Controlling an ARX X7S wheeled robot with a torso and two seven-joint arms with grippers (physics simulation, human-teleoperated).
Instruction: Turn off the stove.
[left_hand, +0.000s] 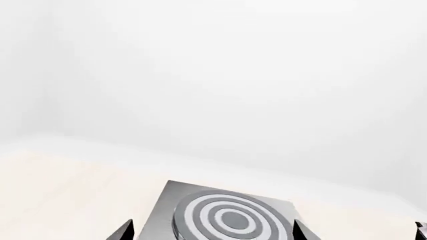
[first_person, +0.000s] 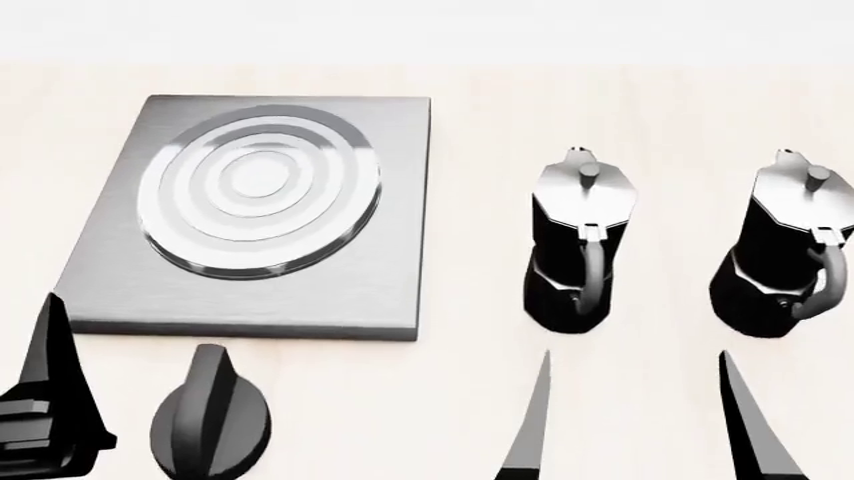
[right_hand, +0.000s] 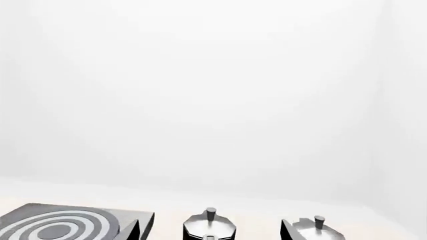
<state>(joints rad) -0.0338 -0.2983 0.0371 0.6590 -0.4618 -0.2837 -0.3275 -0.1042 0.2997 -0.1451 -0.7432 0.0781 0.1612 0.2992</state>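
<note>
On the pale wooden table (first_person: 667, 100), far left, sits the stove (first_person: 387, 210), a flat square grey metal slab carrying a round concentric-ring burner (first_person: 260, 195). Right of it, well apart from slab, two black moka pots with silver lids stand upright: near moka pot (first_person: 577, 245) and far-right moka pot (first_person: 787, 250), handles facing the robot. Just in front of slab's near edge, apart from it, lies the black ridged knob (first_person: 211, 415). Right gripper (first_person: 641, 420) has both fingertips spread wide, holding nothing, in front of the pots. Left gripper (first_person: 54, 400) has one finger beside the knob; both fingertips are spread wide.
</note>
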